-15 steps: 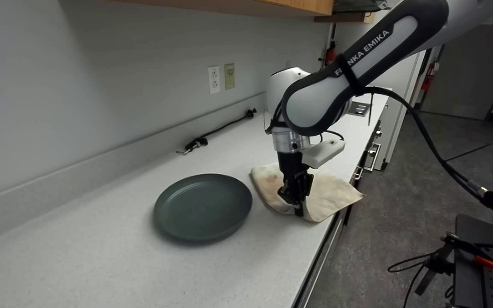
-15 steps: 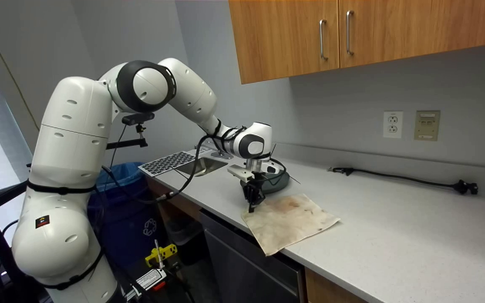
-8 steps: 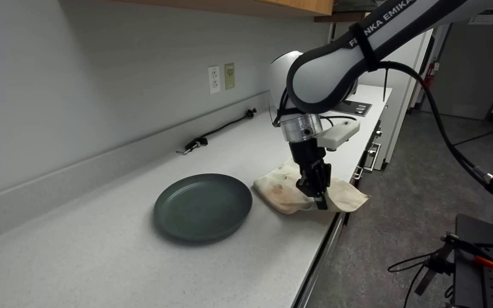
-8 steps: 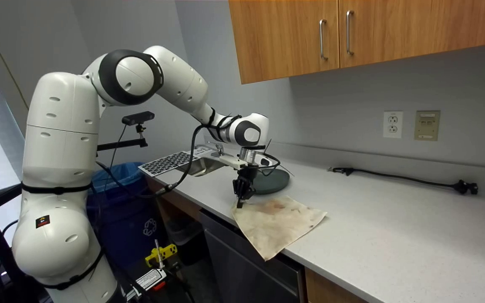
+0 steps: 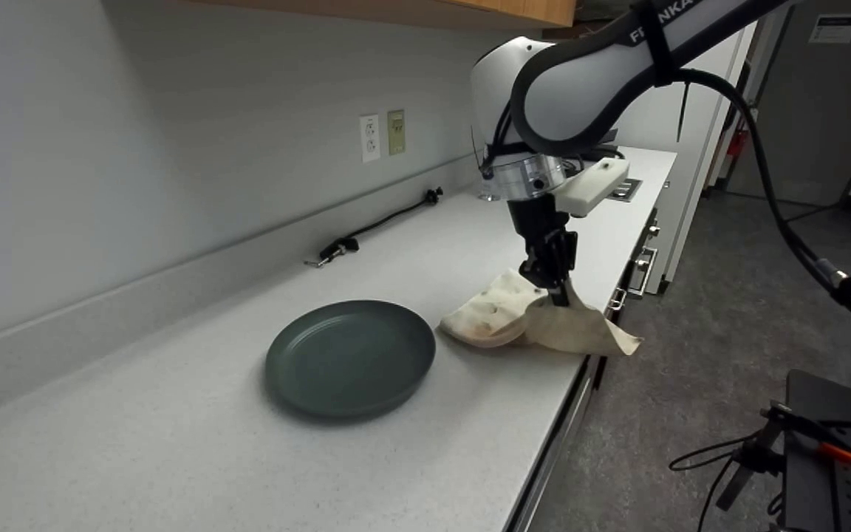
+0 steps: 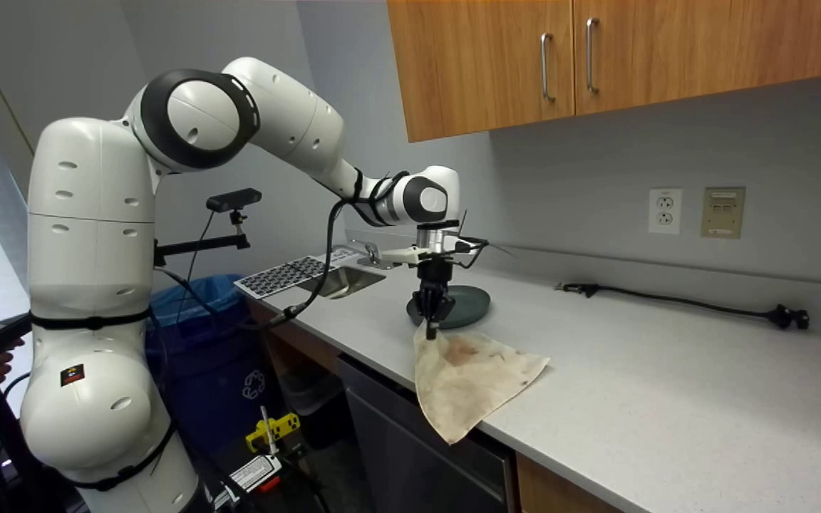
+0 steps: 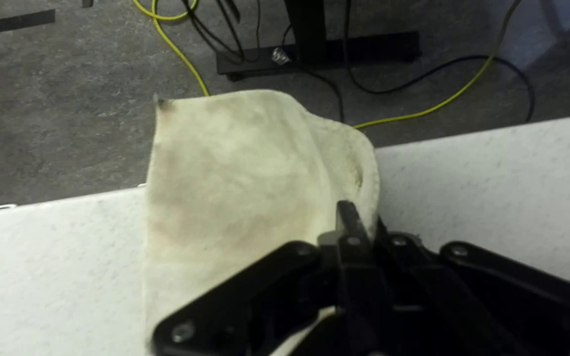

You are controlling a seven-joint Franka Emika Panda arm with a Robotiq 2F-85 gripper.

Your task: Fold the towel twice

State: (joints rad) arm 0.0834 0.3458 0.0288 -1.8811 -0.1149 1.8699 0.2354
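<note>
I have my gripper (image 7: 364, 221) drawn tight, its fingers (image 7: 349, 217) pinching an edge of the towel (image 7: 235, 183) between them. From the fingers the towel slopes down in both exterior views, part of it lying on the counter (image 5: 211, 443) below them, while a corner pokes out past the counter's edge. In an exterior view I see the dark round plate (image 5: 351, 362) left of the fingers and lower, just beside the towel.
</note>
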